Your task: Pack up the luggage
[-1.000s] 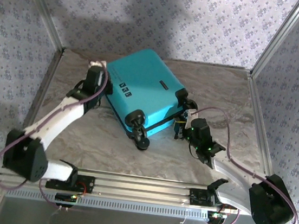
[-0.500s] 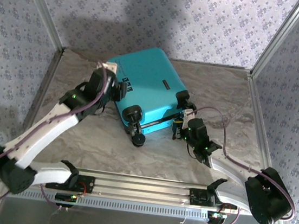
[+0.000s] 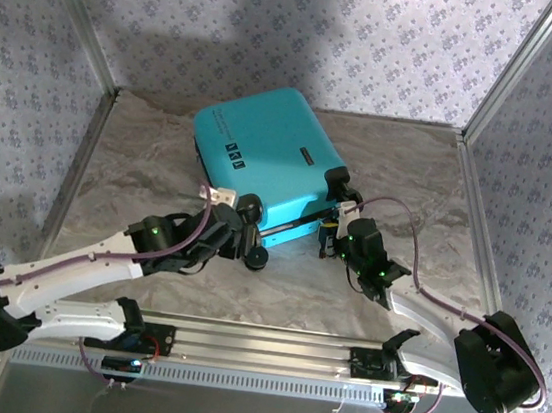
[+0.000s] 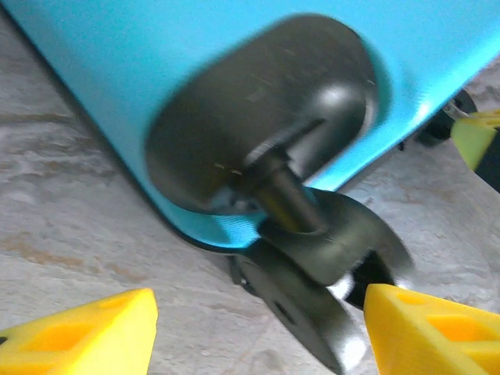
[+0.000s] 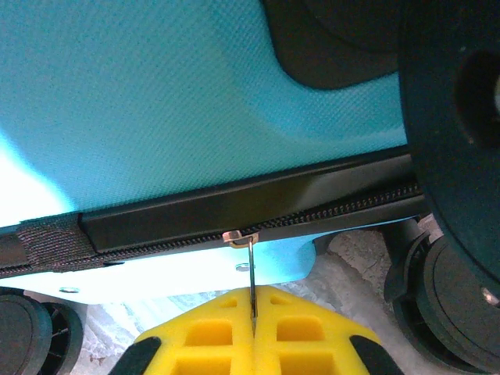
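A small turquoise hard-shell suitcase (image 3: 267,160) lies flat and closed in the middle of a marbled grey-beige tabletop (image 3: 411,173), with its wheeled end towards the arms. The shell is finely pebbled plastic with rounded corners.

At the suitcase's near right corner, the right tool (image 5: 251,328) has its yellow ribbed fingers pressed together. They pinch a thin metal zipper pull (image 5: 251,273) that hangs from the black woven zipper band (image 5: 234,207).

The left tool (image 4: 258,336) is at the near left corner. Its yellow fingers are spread wide on either side of a glossy black caster wheel (image 4: 336,258) on a short stem, and they grip nothing.

The step in hand looks like unzipping the case. The next move probably calls for a steady draw of the pull along the band. The left tool would brace the corner so the light shell does not slide.
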You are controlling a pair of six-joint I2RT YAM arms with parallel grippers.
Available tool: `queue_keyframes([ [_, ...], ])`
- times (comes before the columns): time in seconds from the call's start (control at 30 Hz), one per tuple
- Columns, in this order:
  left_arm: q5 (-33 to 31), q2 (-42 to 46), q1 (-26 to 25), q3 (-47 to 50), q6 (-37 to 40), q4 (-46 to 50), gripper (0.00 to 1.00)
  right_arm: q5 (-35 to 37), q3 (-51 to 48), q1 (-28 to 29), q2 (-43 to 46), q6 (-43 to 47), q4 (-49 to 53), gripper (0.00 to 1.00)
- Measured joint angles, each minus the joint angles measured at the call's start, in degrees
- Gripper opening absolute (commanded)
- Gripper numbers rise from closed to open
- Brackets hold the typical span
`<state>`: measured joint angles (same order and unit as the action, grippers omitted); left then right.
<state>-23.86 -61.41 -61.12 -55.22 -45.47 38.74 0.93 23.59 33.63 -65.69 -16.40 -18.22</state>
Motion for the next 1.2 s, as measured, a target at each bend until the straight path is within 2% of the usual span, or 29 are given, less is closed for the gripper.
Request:
queue_keyframes([
  [0.43,0.5,-8.7,-0.4,-3.9,-4.2,-0.7,0.74,1.2,0.0,0.1,1.6,0.0,0.9,0.00],
  [0.7,1.7,-9.4,-0.5,-4.0,-3.7,-2.2,0.76,2.3,0.0,0.0,1.6,0.0,1.0,0.00],
  [0.93,3.0,-7.2,-2.4,-4.0,-3.1,-4.1,0.83,2.6,0.0,0.1,2.0,0.0,1.6,0.00],
  [1.2,3.6,-9.2,-2.6,-5.0,-4.1,-3.8,0.84,2.6,0.0,0.1,2.3,0.1,1.9,0.00],
])
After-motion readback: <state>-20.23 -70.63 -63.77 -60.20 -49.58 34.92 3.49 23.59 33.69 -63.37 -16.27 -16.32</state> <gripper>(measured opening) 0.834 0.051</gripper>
